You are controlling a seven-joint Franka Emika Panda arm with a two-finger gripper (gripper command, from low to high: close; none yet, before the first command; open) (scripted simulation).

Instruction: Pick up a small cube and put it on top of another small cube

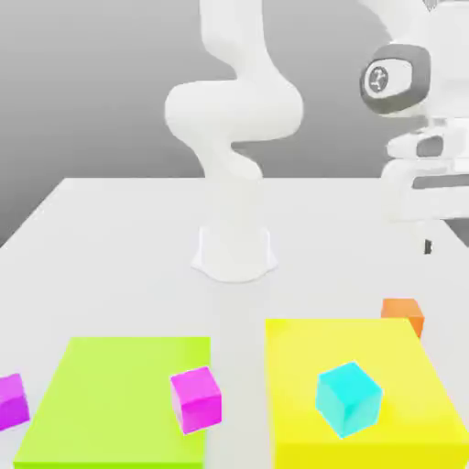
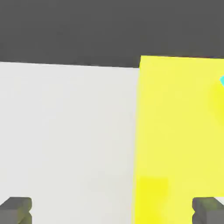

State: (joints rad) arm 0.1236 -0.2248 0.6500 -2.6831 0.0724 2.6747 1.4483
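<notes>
Cyan marks the nearest small cube (image 1: pixel 348 398), about five o'clock from the centre of the exterior view, on the yellow slab (image 1: pixel 298 366). Near half past six, a magenta cube (image 1: pixel 195 400) sits at the edge of the lime-green slab (image 1: pixel 105 394); toward eight o'clock a violet cube (image 1: pixel 11 402) is cut by the frame. Farther back, near four o'clock, is the small orange cube (image 1: pixel 398 308), partly hidden behind the yellow slab's far edge. I judge that one to be mine to pick up; which cube should carry it, I can't tell.

My gripper (image 2: pixel 112 211) is released, fingers spread wide with nothing between them, above the white tabletop (image 1: pixel 137 275). I take the approach to be the step in hand, with the grasp and the stacking undone. Next I should line up over the orange cube, then lower with my fingers astride it, minding the slab beside it.

My hand hangs at about three o'clock in the exterior view, fingers pointing down, raised well clear of the table. Farther back, my arm's base (image 1: pixel 234 256) stands near the centre, its column rising toward twelve.
</notes>
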